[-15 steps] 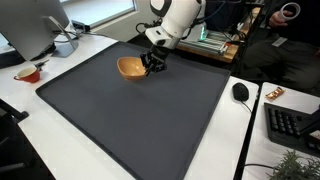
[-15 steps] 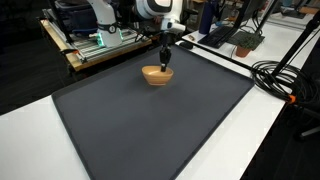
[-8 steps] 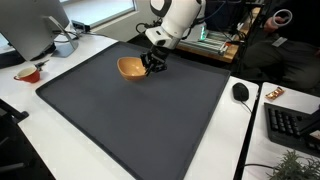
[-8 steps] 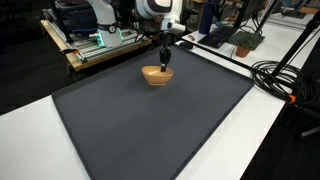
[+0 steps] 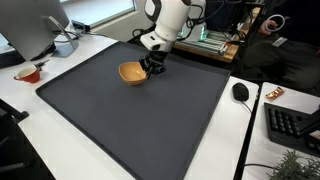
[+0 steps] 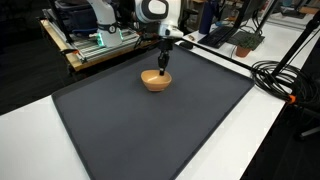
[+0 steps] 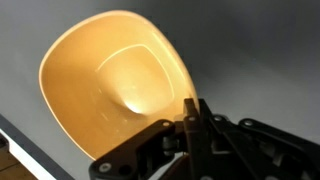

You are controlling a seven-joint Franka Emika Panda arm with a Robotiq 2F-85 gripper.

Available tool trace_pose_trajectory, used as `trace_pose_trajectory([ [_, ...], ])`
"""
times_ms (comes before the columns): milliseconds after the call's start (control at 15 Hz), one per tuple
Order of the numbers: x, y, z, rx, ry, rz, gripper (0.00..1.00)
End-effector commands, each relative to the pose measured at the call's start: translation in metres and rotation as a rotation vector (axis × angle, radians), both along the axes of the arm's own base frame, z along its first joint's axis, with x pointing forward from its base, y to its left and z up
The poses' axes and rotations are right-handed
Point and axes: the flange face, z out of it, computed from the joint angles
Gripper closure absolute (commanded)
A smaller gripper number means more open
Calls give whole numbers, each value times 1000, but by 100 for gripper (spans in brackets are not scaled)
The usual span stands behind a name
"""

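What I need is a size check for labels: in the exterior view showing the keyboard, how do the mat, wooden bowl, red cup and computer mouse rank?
1. The dark mat, by far.
2. The wooden bowl, then the smaller red cup.
3. The computer mouse, smallest.

Smooth, faintly glossy wooden-looking bowl (image 7: 110, 80); matt grey mat (image 5: 140, 125)

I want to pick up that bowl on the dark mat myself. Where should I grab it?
Best pinch the rim of the bowl from above, one finger inside, one outside, as the gripper does. Its round body looks too wide to squeeze whole, and the open top leaves the thin rim free.
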Motion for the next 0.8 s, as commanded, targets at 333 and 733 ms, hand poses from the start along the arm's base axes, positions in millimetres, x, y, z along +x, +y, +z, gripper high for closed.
trace_pose_trajectory([
  [333,7,1,13,19,27,-15,42],
  [733,-9,34,37,22,-66,-2,1],
])
